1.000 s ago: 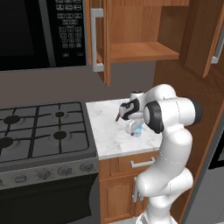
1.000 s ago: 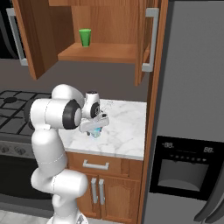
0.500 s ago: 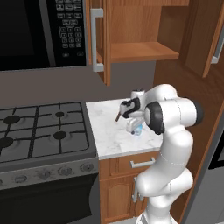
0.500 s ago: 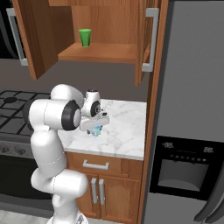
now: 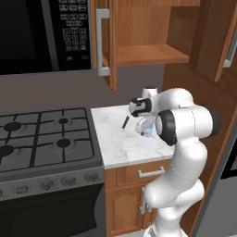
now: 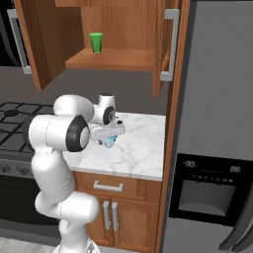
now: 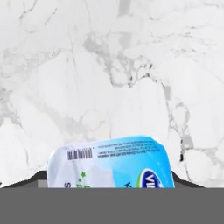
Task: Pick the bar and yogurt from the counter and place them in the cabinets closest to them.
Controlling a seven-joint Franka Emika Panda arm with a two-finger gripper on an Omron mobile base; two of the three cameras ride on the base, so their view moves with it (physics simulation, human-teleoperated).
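Thin brown stick [image 5: 125, 121] lies on counter [image 5: 115, 143] beside yogurt [image 5: 147, 133].

Above the marble desk [image 6: 143, 148] the cabinet shelf [image 6: 118, 59] lies open between swung-out doors, with only a green cup [image 6: 96, 42] at its left end.

Pale blue and white yogurt [image 7: 111, 164] cup, barcode showing, upright just above white marble counter [image 7: 109, 65]; seen at [image 6: 109, 142] over the slab, below open brown cabinets [image 6: 116, 58] with plain wood shelf
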